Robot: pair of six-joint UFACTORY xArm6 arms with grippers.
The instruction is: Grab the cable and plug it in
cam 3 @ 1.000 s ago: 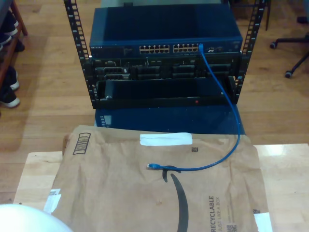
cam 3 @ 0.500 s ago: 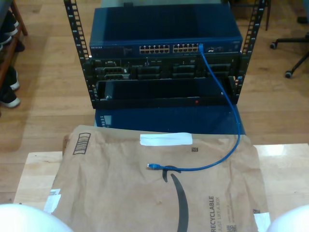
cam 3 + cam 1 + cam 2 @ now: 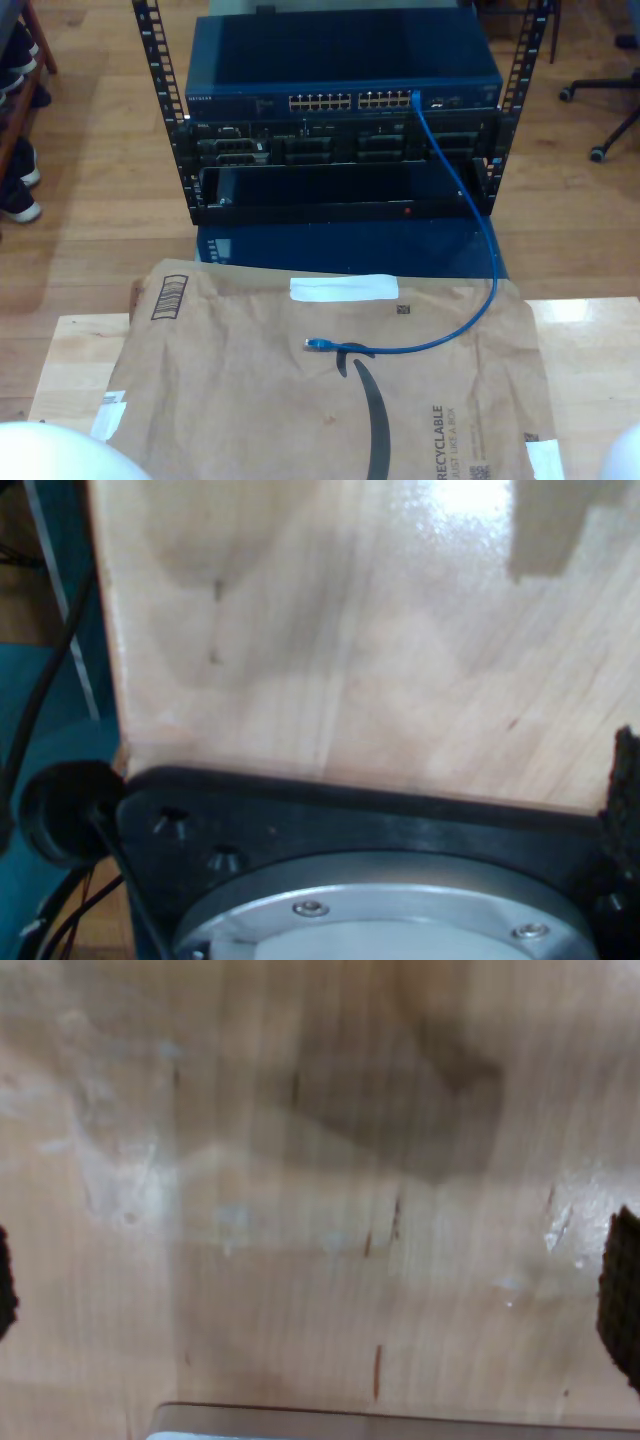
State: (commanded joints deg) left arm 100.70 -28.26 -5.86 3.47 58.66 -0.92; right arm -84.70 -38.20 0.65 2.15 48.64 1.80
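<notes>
The cable (image 3: 470,235) is bright blue, its free plug (image 3: 316,344) a paler blue; the switch (image 3: 345,62) is dark blue with a row of pale ports (image 3: 350,101); the rack (image 3: 160,90) is black; the paper mailer (image 3: 330,390) is brown with black print, a black curved stripe and a white label (image 3: 343,289); the table (image 3: 75,360) is pale wood with light grain; the floor (image 3: 90,200) is warmer tan wood; the base plate (image 3: 330,820) is black round a silver ring (image 3: 400,910).
</notes>
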